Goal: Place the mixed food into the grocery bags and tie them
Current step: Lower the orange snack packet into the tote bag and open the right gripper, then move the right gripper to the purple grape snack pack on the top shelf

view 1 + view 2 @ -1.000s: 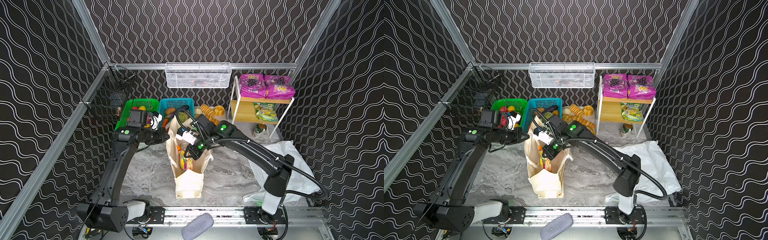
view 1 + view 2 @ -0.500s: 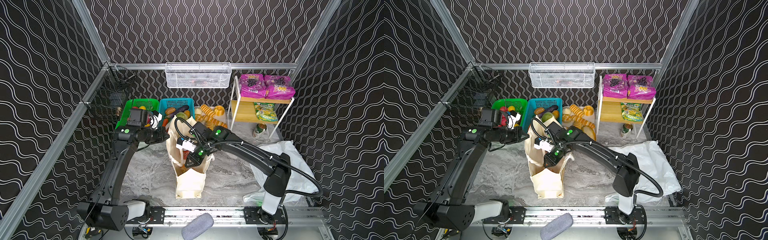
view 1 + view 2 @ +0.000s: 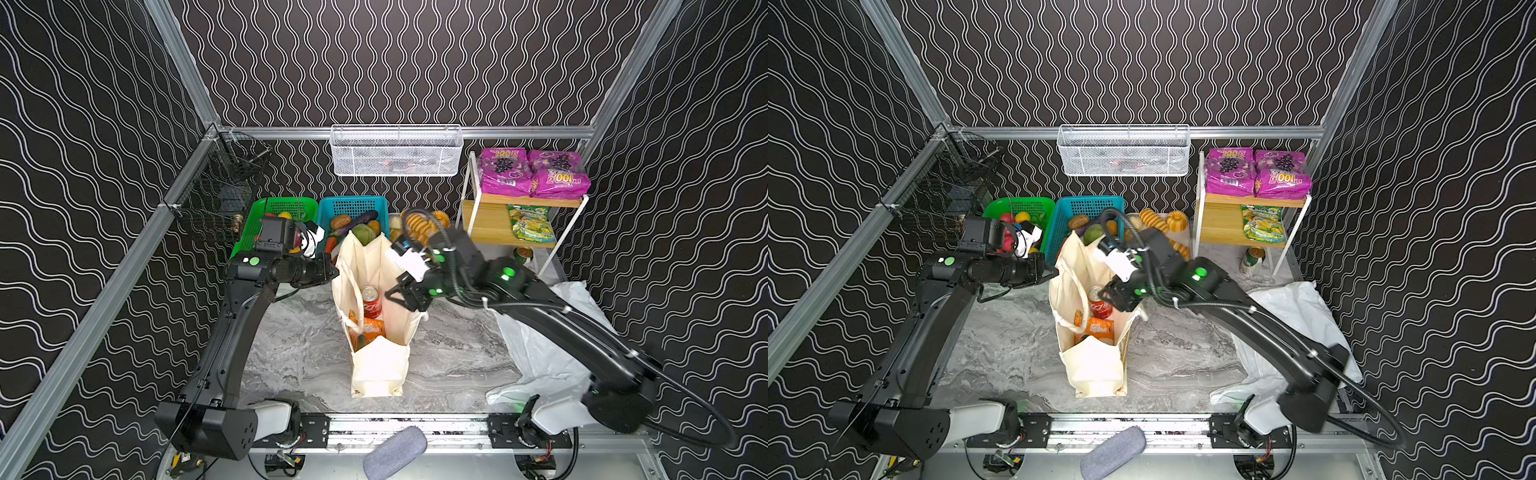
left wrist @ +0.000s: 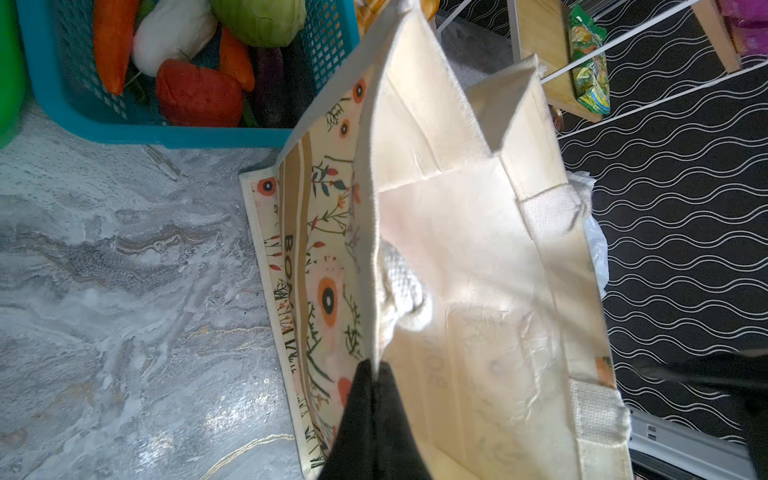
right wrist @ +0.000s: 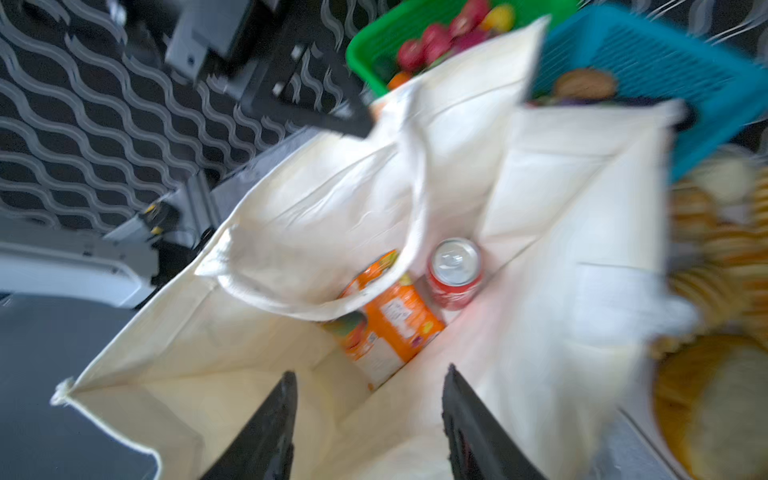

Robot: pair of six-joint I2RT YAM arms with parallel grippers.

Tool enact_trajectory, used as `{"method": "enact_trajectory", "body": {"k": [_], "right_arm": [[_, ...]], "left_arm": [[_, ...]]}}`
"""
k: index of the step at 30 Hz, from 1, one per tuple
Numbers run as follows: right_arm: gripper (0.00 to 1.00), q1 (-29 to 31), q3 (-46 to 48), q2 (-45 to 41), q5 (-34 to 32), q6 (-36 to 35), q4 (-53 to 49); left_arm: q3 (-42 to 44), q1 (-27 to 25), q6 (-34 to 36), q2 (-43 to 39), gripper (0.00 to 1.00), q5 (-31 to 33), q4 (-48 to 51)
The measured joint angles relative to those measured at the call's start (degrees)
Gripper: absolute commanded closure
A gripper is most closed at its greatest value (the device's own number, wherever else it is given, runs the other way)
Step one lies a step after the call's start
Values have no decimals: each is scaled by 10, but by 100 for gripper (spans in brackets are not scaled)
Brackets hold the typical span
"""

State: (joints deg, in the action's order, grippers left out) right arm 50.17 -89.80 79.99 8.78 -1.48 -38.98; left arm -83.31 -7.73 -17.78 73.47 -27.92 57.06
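The cream canvas tote (image 3: 378, 365) stands upright mid-table, mouth open. My left gripper (image 4: 376, 370) is shut on its left rim, as both top views show (image 3: 1052, 272). Over the right rim my right gripper (image 5: 370, 372) hangs open and empty (image 3: 395, 295). Inside the tote a red drink can (image 5: 455, 272) stands upright beside an orange snack packet (image 5: 390, 328). The white plastic bag (image 3: 548, 345) lies crumpled at the right under my right arm. Two purple packets (image 3: 505, 172) sit on the shelf top. Cabbage (image 4: 257, 18), radish (image 4: 172, 35) and red vegetable (image 4: 199, 93) lie in the teal basket.
Behind the tote stand a green basket (image 3: 286, 205) of fruit, the teal basket (image 3: 353, 205) and golden breads (image 3: 419, 226). A wooden shelf (image 3: 490, 226) at back right holds a green packet (image 3: 532, 224). A white wire basket (image 3: 395, 151) hangs on the back wall.
My right gripper has opened and drawn back up from inside the tote to its right rim. The red can now stands uncovered in the tote. The left arm has not moved.
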Motion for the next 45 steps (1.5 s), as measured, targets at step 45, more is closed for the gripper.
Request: {"method": "enact_trajectory", "body": {"k": [45], "right_arm": [[1,-653,-439,250,-61,102,-26]], "left_arm": [[41,0,16,-43,64,-6,-33]]}}
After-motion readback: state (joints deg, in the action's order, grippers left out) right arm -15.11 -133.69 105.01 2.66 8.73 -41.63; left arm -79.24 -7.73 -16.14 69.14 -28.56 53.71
